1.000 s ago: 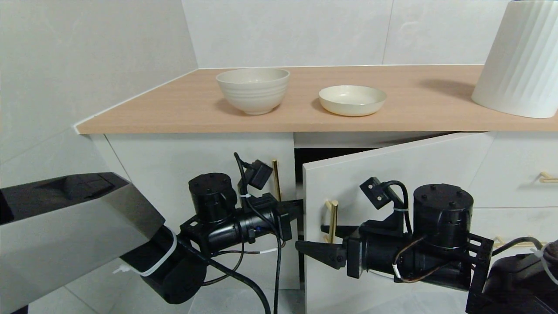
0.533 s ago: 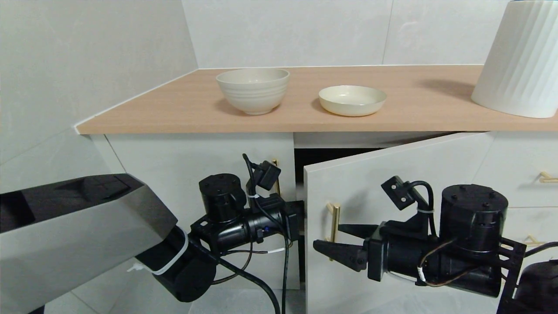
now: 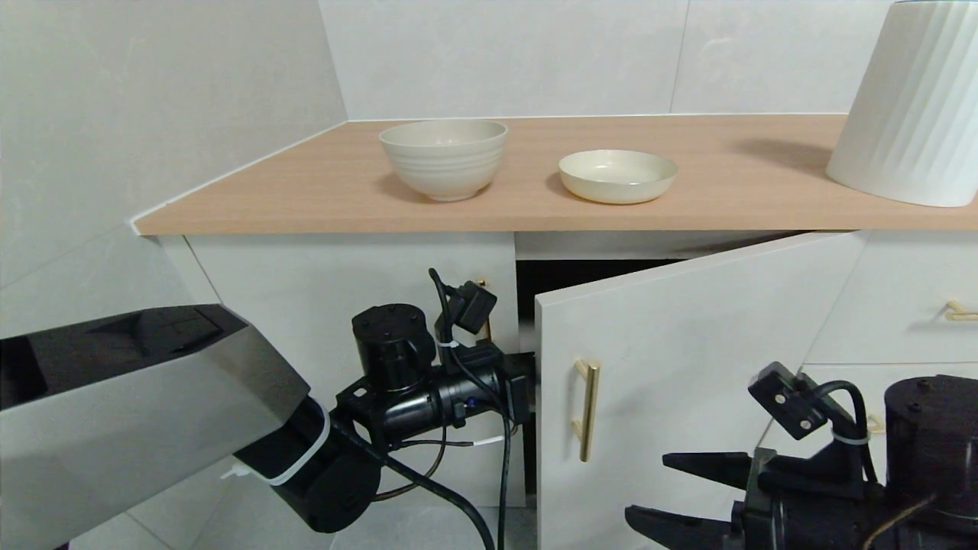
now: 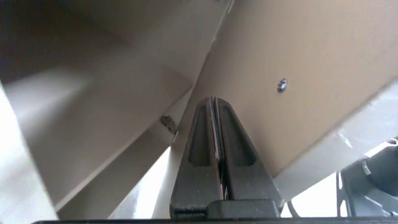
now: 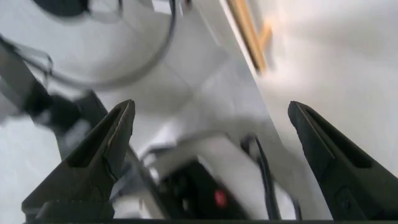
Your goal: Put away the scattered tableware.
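A cream bowl (image 3: 443, 156) and a shallow cream dish (image 3: 617, 174) stand side by side on the wooden countertop (image 3: 306, 195). Below them a white cabinet door (image 3: 672, 344) with a gold handle (image 3: 587, 409) hangs partly open. My left gripper (image 3: 522, 378) pokes into the gap at the door's free edge, its tips hidden behind it. In the left wrist view it (image 4: 214, 130) is shut and empty against the door's inner face (image 4: 311, 62). My right gripper (image 3: 649, 489) is open and empty, low in front of the door, away from the handle (image 5: 249, 31).
A tall white ribbed container (image 3: 909, 107) stands at the counter's right end. A closed cabinet door (image 3: 344, 305) is on the left, and drawers with gold handles (image 3: 959, 309) on the right. Tiled walls close in the left and back.
My right gripper has drawn back from the door handle, down and to the right, staying open. The left gripper has slid right to the door's edge. The door stands slightly wider.
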Robot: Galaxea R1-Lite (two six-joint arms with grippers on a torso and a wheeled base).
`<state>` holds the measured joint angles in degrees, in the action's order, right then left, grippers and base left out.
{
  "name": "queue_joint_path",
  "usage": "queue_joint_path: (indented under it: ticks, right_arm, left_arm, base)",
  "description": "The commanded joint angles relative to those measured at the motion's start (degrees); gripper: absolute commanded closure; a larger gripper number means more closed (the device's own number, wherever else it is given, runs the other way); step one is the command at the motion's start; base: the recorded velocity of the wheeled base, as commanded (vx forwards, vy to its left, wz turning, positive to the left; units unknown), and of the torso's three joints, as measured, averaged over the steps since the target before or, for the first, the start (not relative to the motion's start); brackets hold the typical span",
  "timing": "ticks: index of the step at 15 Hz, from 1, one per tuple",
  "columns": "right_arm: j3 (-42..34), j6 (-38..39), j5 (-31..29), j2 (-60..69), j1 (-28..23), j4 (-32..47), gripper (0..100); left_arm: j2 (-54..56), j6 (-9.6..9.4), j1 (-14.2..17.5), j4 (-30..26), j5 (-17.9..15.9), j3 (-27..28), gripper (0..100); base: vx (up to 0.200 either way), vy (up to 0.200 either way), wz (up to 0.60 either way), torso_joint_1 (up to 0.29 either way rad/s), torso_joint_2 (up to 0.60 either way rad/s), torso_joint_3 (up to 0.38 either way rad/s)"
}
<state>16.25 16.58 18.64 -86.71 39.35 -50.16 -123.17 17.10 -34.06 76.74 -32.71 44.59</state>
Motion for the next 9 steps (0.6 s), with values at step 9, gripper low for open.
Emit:
queue_joint_path:
  ticks: [9]
  right_arm:
    - [-2.28,-0.76,-6.07,8.31,0.99,2.79,0]
  left_arm:
    - [0.65,0.04,-3.12,-5.37,1.77,2.08,100]
  base:
    - [-0.067,0.000,0.00,0.005,0.00,0.001]
